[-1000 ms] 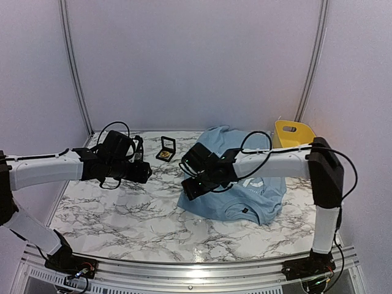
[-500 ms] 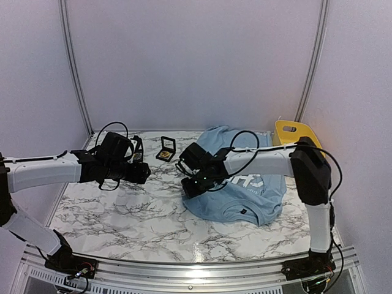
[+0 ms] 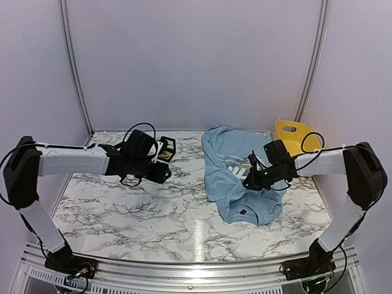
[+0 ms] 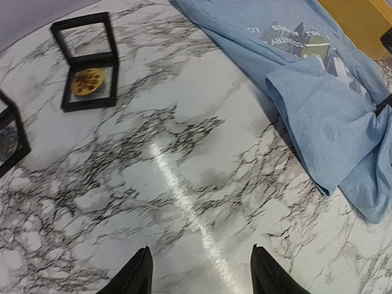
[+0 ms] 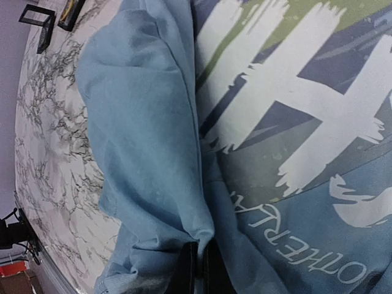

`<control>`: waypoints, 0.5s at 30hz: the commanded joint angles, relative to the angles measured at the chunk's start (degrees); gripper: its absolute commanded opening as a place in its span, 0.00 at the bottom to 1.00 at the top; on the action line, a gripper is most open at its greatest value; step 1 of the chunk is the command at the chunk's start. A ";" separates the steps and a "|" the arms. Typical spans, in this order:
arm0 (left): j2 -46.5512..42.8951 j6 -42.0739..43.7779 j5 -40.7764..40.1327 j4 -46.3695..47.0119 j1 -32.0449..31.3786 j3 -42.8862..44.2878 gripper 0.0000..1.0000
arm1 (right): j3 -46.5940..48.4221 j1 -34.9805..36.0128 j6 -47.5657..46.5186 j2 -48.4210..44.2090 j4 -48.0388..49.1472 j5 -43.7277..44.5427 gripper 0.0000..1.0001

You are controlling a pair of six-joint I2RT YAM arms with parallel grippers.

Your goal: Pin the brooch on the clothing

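Note:
The brooch (image 4: pixel 87 81) is a small gold piece lying in an open black box (image 4: pixel 86 61) at the back of the marble table; the box (image 3: pixel 168 146) stands just beyond my left gripper. My left gripper (image 4: pixel 201 248) hovers open over bare marble, nothing between its fingers. The clothing (image 3: pixel 231 168), a light blue T-shirt with white lettering (image 5: pixel 288 116), lies right of centre with its left side folded over. My right gripper (image 5: pixel 200 246) is shut on a fold of the shirt's fabric (image 5: pixel 147 135), over the shirt's middle.
A yellow container (image 3: pixel 293 136) stands at the back right behind the shirt. Another black frame (image 4: pixel 9 138) shows at the left edge of the left wrist view. A glare streak (image 4: pixel 184 196) runs across the marble table (image 3: pixel 141 214).
My right gripper closed on the shirt's left edge and dragged it right, folding the fabric over the chest. My left arm swung right, toward the black box.

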 commanded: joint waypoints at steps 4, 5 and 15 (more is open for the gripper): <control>16.25 5.14 8.10 2.46 -8.05 13.92 0.61 | 3.38 -2.46 -2.33 5.13 1.97 -2.27 0.00; 18.14 8.27 8.13 2.46 -9.83 15.45 0.64 | 3.40 -2.46 -2.40 5.48 2.05 -2.24 0.00; 33.82 26.22 2.91 -4.10 -15.82 30.13 0.68 | 5.07 -2.44 -3.13 3.07 -1.11 -1.25 0.00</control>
